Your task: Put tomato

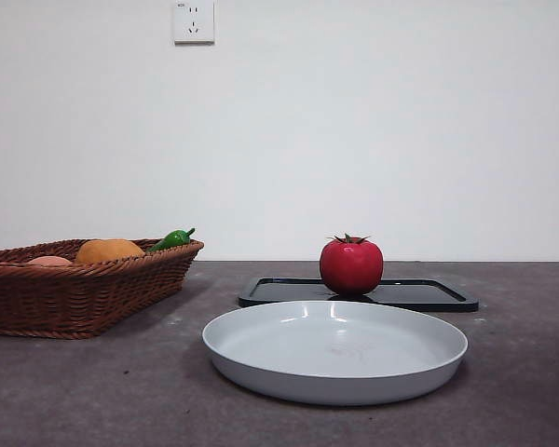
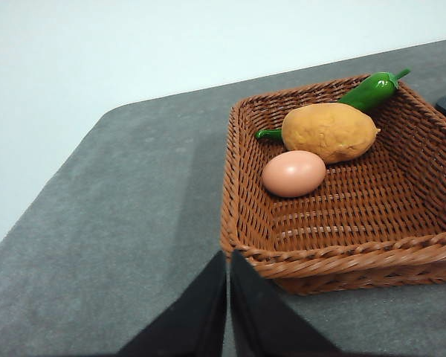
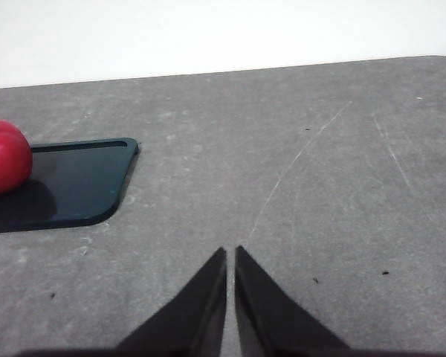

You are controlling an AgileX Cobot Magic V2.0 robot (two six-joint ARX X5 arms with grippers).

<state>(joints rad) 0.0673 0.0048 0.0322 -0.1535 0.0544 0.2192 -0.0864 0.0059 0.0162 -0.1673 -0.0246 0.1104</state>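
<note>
The glossy red tomato [image 1: 351, 265] with a dark green calyx stands upright on a flat black tray [image 1: 419, 294] behind the grey plate [image 1: 335, 351]. In the right wrist view the tomato [image 3: 3, 158] shows at the picture's edge on the tray [image 3: 67, 186]. My right gripper [image 3: 230, 251] is shut, over bare table well away from the tray. Beside the wicker basket [image 2: 245, 186], my left gripper [image 2: 228, 256] is shut, near its corner. Neither gripper appears in the front view.
The wicker basket [image 1: 84, 284] at the left holds a lumpy tan potato [image 2: 329, 132], a pale egg [image 2: 293, 173] and a green chili pepper [image 2: 368, 92]. The grey plate is empty. A wall socket [image 1: 193, 20] is on the back wall.
</note>
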